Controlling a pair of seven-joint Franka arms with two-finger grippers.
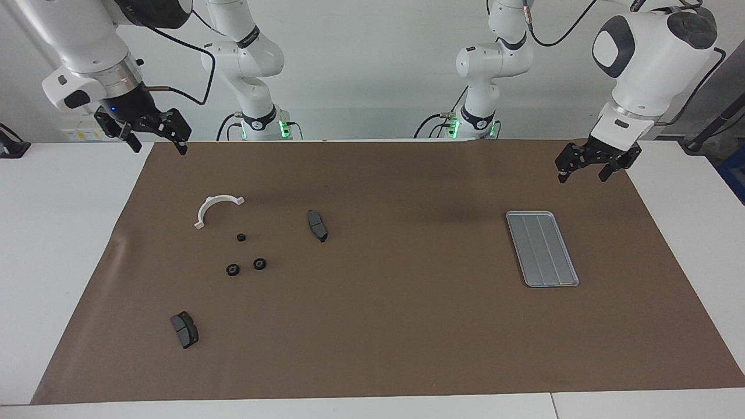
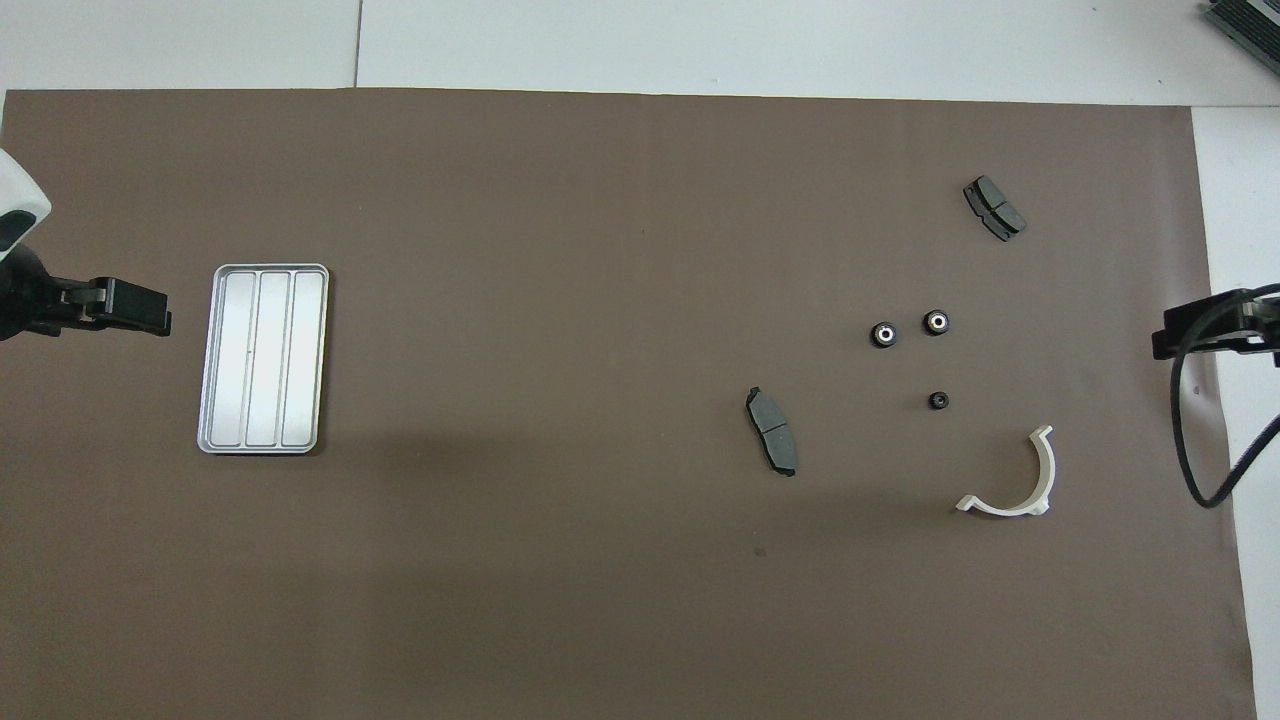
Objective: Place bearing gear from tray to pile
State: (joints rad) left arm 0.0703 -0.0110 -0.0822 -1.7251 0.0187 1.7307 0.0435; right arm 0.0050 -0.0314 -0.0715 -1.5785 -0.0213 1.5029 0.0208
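Note:
The silver tray (image 1: pixel 542 248) lies empty on the brown mat toward the left arm's end; it also shows in the overhead view (image 2: pixel 264 358). The pile is three small black gears (image 1: pixel 240 237) (image 1: pixel 233 270) (image 1: pixel 259 263) toward the right arm's end, loosely spaced, also seen from overhead (image 2: pixel 938 400) (image 2: pixel 884 335) (image 2: pixel 936 322). My left gripper (image 1: pixel 582 176) hangs open and empty in the air over the mat's edge beside the tray. My right gripper (image 1: pixel 160 149) hangs open and empty over the mat's edge at its own end.
A white half-ring bracket (image 1: pixel 212 202) lies nearer to the robots than the gears. One dark grey pad (image 1: pixel 317 225) lies beside the gears toward the middle; another (image 1: pixel 184 329) lies farther from the robots. The mat (image 1: pixel 407 326) covers most of the table.

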